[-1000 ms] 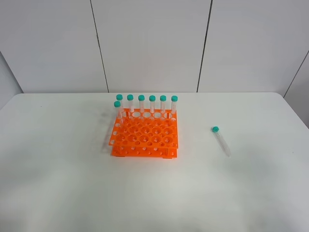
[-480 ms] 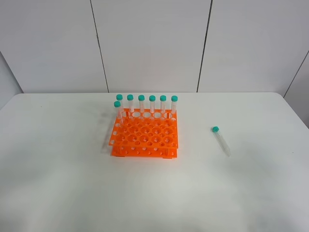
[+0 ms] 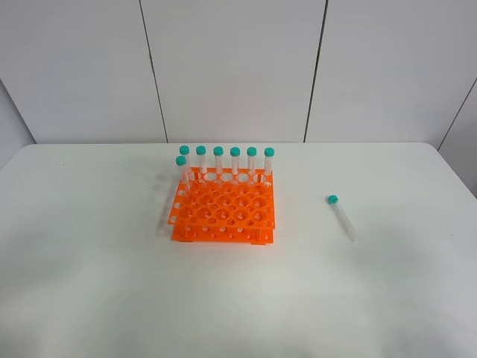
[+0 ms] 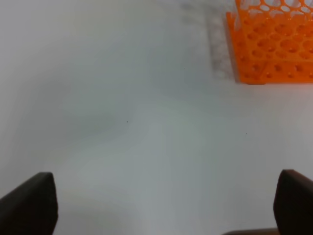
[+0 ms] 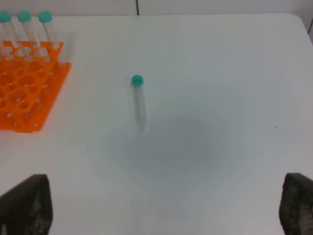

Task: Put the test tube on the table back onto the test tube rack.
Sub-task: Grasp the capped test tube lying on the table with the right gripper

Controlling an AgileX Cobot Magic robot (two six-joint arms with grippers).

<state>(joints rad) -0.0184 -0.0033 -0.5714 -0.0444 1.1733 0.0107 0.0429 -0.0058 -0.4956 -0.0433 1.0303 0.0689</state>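
Tube (image 3: 341, 217) lies flat on table (image 3: 89, 283), well right of rack (image 3: 223, 212), cap (image 3: 332, 199) toward far side. Left gripper (image 4: 161, 203) and right gripper (image 5: 160, 204): jaws wide apart, empty.

Risks: the round tube may roll away as jaws close, and a tilted entry could snag on rack.

Tabletop smooth, white. White panelled wall (image 3: 231, 67) behind.

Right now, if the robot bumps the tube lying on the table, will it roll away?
Probably: the test tube is round and lies on its side on the smooth table, so a sideways nudge could roll it. It looks clear and empty, so it is likely light. Its thin, slick body might slip from a pinch.
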